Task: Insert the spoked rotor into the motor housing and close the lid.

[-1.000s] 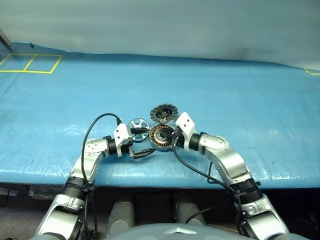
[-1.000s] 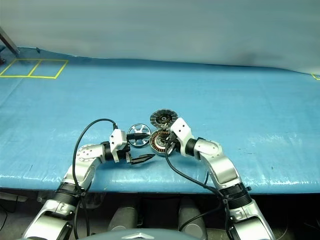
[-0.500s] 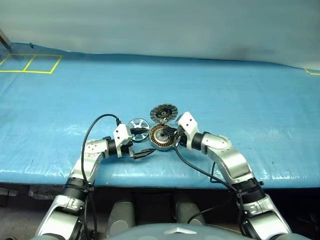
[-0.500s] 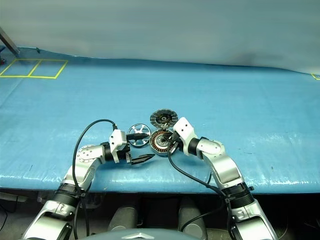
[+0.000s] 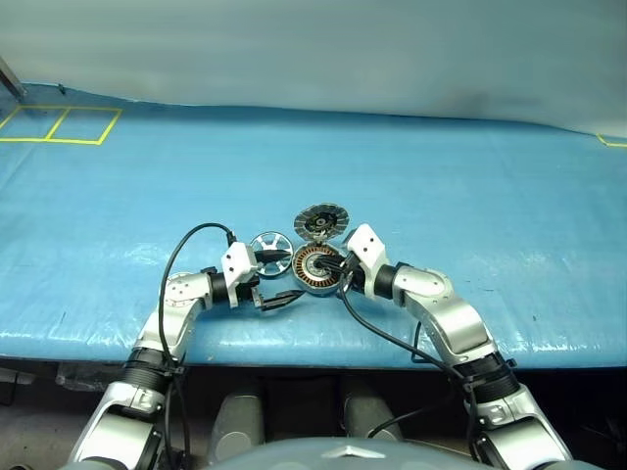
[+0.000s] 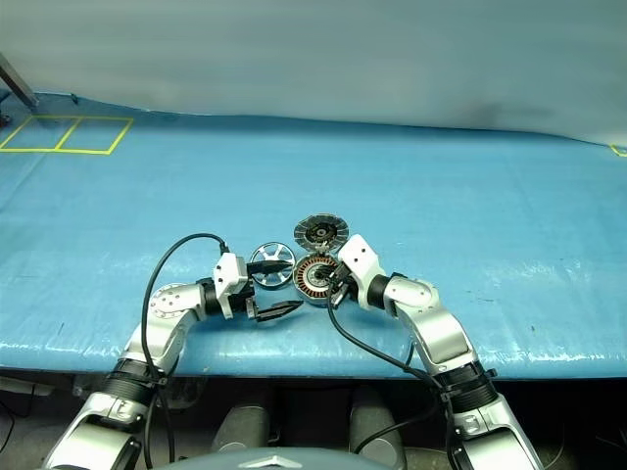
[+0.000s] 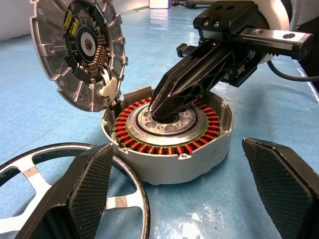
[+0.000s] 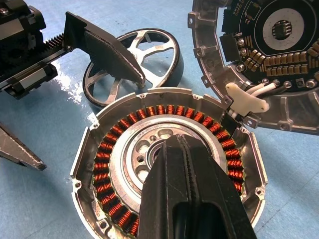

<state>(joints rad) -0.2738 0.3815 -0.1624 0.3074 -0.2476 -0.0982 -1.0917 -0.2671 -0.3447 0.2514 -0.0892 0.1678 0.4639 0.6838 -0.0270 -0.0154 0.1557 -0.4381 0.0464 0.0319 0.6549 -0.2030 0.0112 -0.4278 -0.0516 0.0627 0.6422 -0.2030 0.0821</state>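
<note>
The motor housing (image 5: 315,267) sat on the blue table cover (image 5: 470,176), near its front edge, with the ring of copper windings and the silver centre exposed. The lid (image 5: 321,221) stood tilted open at the housing's 12 o'clock edge, joined there at the rim, its inner face carrying a circuit board and a white connector. The spoked rotor (image 5: 269,246) lay flat on the cover at about 10 o'clock from the housing, just beside it; whether the two rims touched could not be told. The right gripper (image 7: 167,110) reached in from 3 o'clock with its two black fingers pressed together, holding nothing, the tips over the housing's silver centre and apparently resting on it. The left gripper (image 5: 276,278) approached from 9 o'clock with jaws spread wide and empty, one finger above the rotor and the other at 7 o'clock from the housing.
</note>
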